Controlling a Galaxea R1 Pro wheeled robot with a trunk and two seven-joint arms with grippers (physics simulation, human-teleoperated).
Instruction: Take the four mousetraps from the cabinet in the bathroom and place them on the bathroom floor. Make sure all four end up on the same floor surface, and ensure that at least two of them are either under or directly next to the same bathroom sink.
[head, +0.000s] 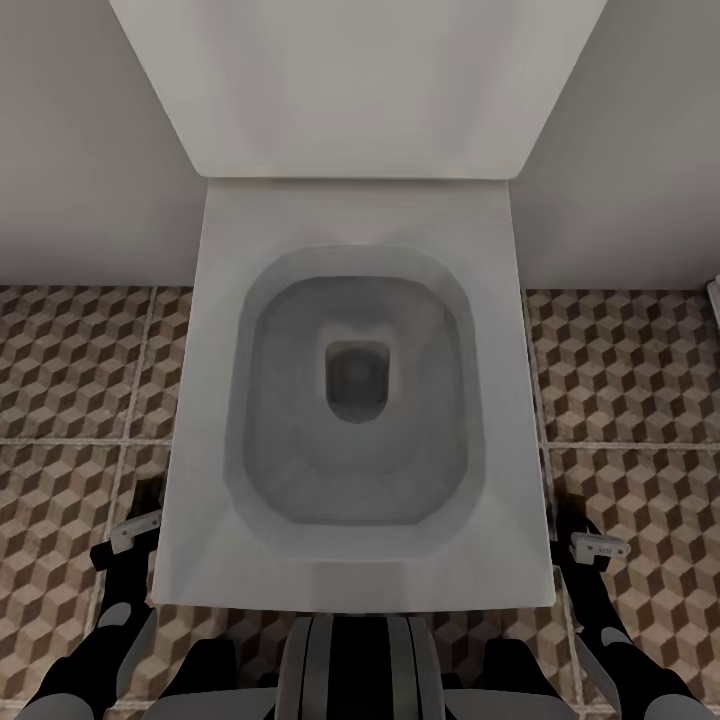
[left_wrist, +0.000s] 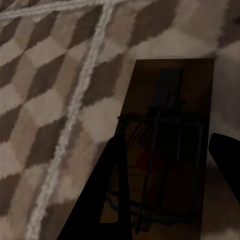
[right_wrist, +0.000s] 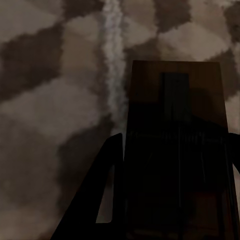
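- Head view: a white toilet (head: 350, 400) with its lid raised against the pale wall sits squarely below the camera, its bowl open and grey inside. The bathroom floor (head: 70, 380), tiled in a brown, beige and white cube pattern with pale grout lines, lies on both sides of it. The robot's dark trunk shows at the bottom edge, just in front of the toilet's front rim.
- Head view, arms: the left gripper (head: 130, 535) hangs low beside the toilet's left front corner, and the right gripper (head: 597, 547) hangs beside the right front corner. Both point down toward the tiles. From here I cannot tell how the fingers stand, nor make out anything held in them.
- Left wrist view: a mousetrap (left_wrist: 167, 150), a brown wooden board with a dark metal spring and wire frame, sits lengthwise between the two dark fingers (left_wrist: 107, 195). One finger is against one long edge of the board, the other at the opposite edge, so the left gripper is closed onto the mousetrap. The patterned tiles and a grout line lie beyond it.
- Right wrist view: a second mousetrap (right_wrist: 175, 150), darker in shadow, lies lengthwise between this gripper's fingers (right_wrist: 100, 195), which press its long edges; the right gripper is clamped on it. Blurred cube-pattern tiles and one pale grout line show beyond the board.
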